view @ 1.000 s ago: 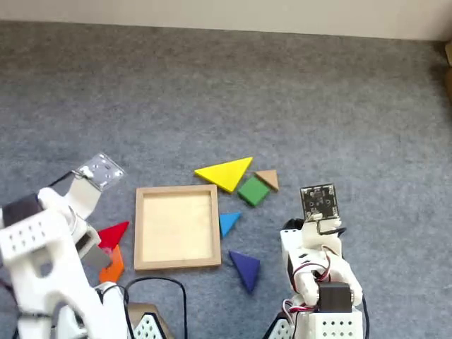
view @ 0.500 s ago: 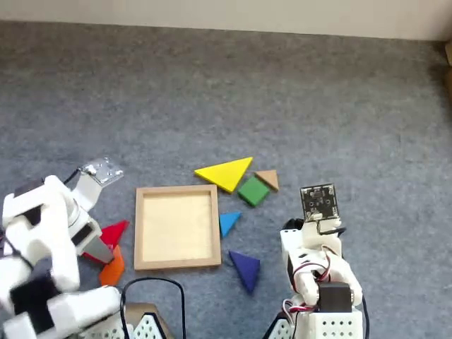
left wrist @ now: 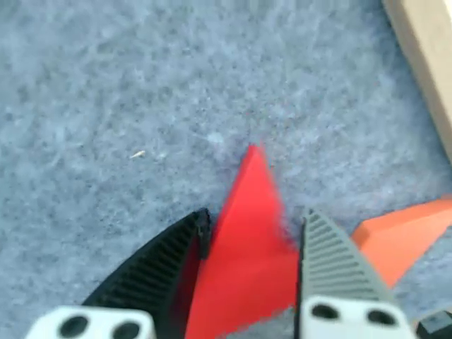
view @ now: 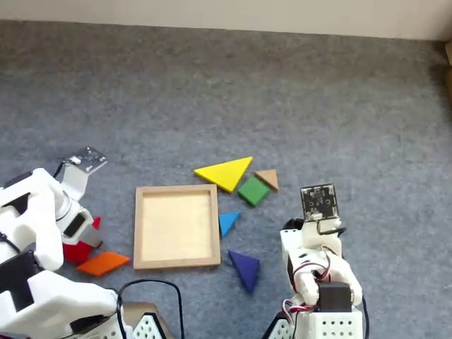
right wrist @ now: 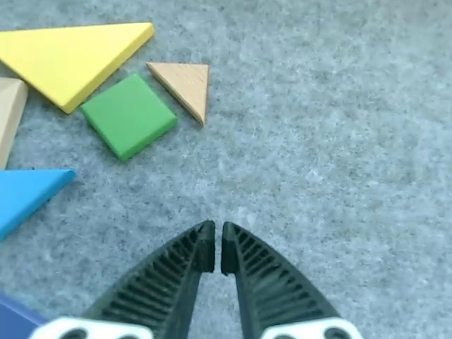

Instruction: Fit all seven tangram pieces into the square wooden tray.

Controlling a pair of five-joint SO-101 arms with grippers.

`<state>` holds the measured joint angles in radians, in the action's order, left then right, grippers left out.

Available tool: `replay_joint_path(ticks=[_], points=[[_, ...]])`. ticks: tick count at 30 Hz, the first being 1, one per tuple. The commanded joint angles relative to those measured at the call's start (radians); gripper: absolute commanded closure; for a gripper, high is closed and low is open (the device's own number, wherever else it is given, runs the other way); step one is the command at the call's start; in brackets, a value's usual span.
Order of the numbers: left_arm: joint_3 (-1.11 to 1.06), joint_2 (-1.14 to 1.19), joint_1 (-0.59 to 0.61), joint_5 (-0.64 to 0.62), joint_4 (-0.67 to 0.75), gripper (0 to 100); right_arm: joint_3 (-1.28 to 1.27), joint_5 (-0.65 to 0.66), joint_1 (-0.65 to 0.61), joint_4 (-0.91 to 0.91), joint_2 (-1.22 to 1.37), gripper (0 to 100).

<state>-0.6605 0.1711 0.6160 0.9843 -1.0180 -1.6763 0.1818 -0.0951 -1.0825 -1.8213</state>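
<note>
The square wooden tray (view: pixel 138 227) lies bare on the grey carpet. My left gripper (left wrist: pixel 257 219) is part open around the red triangle (left wrist: pixel 247 247), one finger on each slanted side; the high view has that red triangle (view: pixel 76 249) peeking out from under the left arm. The orange parallelogram (view: pixel 104 263) lies just beside it, toward the tray. Right of the tray lie the yellow triangle (view: pixel 224 173), tan triangle (view: pixel 268 179), green square (view: pixel 253 191), light blue triangle (view: pixel 228 222) and dark blue triangle (view: pixel 246 268). My right gripper (right wrist: pixel 212 241) is shut on nothing above bare carpet.
The tray's edge (left wrist: pixel 424 56) runs close to the left gripper, with the orange parallelogram (left wrist: pixel 402 233) touching the grey finger's side. The right arm (view: pixel 319 240) stands right of the blue pieces. Open carpet stretches across the far half.
The left arm swung back and to the left, moving the red triangle away from the tray. The orange parallelogram turned and now lies flat. The right arm kept still.
</note>
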Motion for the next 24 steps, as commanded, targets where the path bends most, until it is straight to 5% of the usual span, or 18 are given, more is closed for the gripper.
replay_joint_path(ticks=[1, 11, 17, 24], points=[[0.036, -0.061, 0.007, -0.012, 0.014, 86, -0.148, 0.009, 0.012, -0.007, -0.005, 96.5], [0.042, -0.306, 0.039, -0.114, -0.080, 88, -0.148, 0.009, 0.012, -0.007, -0.005, 96.5], [0.031, -0.552, 0.131, -0.110, -0.256, 68, -0.148, 0.009, 0.012, -0.007, -0.005, 96.5], [-0.142, -0.645, 0.211, 0.037, -0.305, 70, -0.148, 0.009, 0.012, -0.007, -0.005, 96.5]])
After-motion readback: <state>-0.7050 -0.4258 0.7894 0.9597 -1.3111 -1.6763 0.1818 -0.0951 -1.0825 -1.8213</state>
